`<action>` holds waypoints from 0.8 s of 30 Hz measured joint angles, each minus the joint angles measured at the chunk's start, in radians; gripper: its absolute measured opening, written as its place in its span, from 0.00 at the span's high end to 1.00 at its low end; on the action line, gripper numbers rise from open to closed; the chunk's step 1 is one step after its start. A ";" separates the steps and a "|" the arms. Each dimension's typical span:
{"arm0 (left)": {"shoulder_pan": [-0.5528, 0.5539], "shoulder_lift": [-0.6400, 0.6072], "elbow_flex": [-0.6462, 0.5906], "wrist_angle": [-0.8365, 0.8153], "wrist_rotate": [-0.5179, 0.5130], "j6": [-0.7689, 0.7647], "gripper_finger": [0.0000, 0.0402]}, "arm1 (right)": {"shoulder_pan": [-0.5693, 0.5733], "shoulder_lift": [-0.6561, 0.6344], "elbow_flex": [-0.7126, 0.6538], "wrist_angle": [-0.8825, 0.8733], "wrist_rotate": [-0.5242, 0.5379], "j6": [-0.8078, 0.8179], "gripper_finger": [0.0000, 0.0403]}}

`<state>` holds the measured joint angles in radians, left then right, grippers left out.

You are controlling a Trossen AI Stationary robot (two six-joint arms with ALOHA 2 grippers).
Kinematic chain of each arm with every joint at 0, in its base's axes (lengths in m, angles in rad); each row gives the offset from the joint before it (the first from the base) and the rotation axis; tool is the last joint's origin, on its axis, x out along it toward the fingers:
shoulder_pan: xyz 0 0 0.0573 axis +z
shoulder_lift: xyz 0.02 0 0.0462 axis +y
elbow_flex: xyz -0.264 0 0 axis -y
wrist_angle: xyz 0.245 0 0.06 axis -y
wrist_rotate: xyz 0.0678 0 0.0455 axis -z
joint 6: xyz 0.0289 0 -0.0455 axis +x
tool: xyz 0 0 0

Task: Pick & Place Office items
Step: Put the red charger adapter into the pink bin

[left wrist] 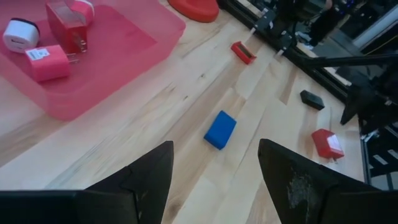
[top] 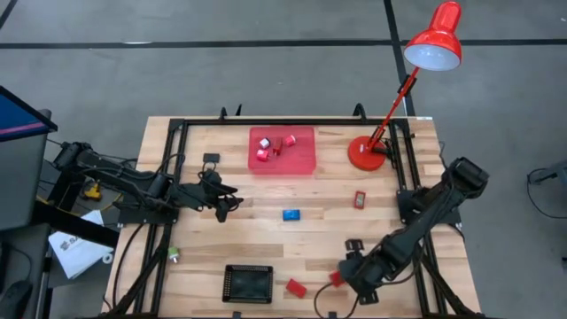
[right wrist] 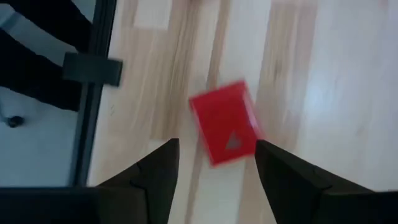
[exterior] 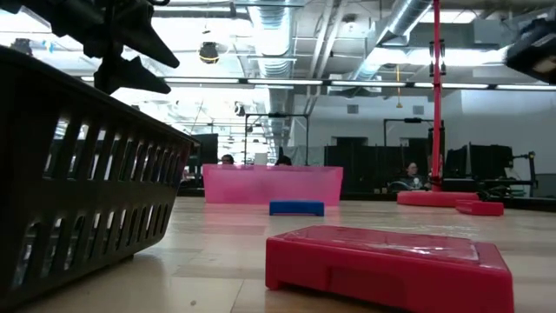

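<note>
My left gripper [top: 232,202] hovers open left of the blue block [top: 291,214], which lies flat ahead of its fingers [left wrist: 220,129]. My right gripper [top: 344,275] is open near the table's near edge, over a red block [right wrist: 225,122] that lies flat on the wood beyond its fingertips. Another red block [top: 296,287] lies beside the black basket [top: 247,283]. A small red piece [top: 360,199] and two black rectangles [top: 211,159] [top: 354,245] lie loose. The pink tray [top: 282,149] holds several red-and-white pieces [left wrist: 46,62]. A green-white bit [top: 174,255] sits near the left rail.
The red desk lamp [top: 365,152] stands at the far right, its head reaching past the table's far edge. Black frame rails [top: 168,177] run along both table sides. Bare wood lies between the blue block and the black basket. People sit in the room beyond [exterior: 412,176].
</note>
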<state>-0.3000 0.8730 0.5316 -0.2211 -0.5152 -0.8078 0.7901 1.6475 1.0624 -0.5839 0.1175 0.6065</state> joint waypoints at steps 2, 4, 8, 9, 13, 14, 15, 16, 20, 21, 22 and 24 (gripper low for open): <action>0.000 0.000 0.000 0.000 0.000 0.000 0.42 | -0.003 0.010 0.008 0.003 0.034 -0.028 0.48; 0.000 0.000 0.000 0.000 0.000 0.008 0.42 | -0.013 0.020 0.009 -0.001 0.046 -0.030 0.46; 0.000 0.000 0.000 0.000 0.012 0.016 0.42 | -0.033 0.047 0.008 0.003 0.044 -0.025 0.41; 0.000 0.000 0.000 0.000 0.017 0.016 0.42 | -0.037 0.055 0.008 0.005 0.044 -0.015 0.40; 0.000 0.000 0.000 -0.001 0.026 0.018 0.42 | -0.048 0.078 0.008 0.012 0.041 0.039 0.36; 0.000 0.000 0.000 -0.001 0.026 0.018 0.42 | -0.049 0.080 0.008 0.017 0.040 0.056 0.36; 0.000 0.000 0.000 -0.001 0.026 0.018 0.42 | -0.050 0.081 0.008 0.020 0.035 0.074 0.35; 0.000 0.000 0.000 -0.001 0.027 0.018 0.42 | -0.050 0.082 0.008 0.019 0.030 0.082 0.34; 0.000 0.000 0.000 -0.002 0.029 0.023 0.42 | -0.032 0.082 0.008 0.032 0.015 0.070 0.30; 0.000 0.000 0.000 -0.002 0.030 0.027 0.42 | -0.024 0.082 0.008 0.042 0.013 0.064 0.29; 0.000 0.000 0.000 -0.003 0.030 0.035 0.42 | -0.018 0.082 0.008 0.053 0.010 0.059 0.28; 0.000 0.000 0.000 -0.003 0.031 0.040 0.42 | -0.006 0.082 0.008 0.059 0.006 0.051 0.27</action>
<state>-0.3000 0.8730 0.5316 -0.2237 -0.4847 -0.7677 0.7845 1.7298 1.0706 -0.5252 0.1238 0.6575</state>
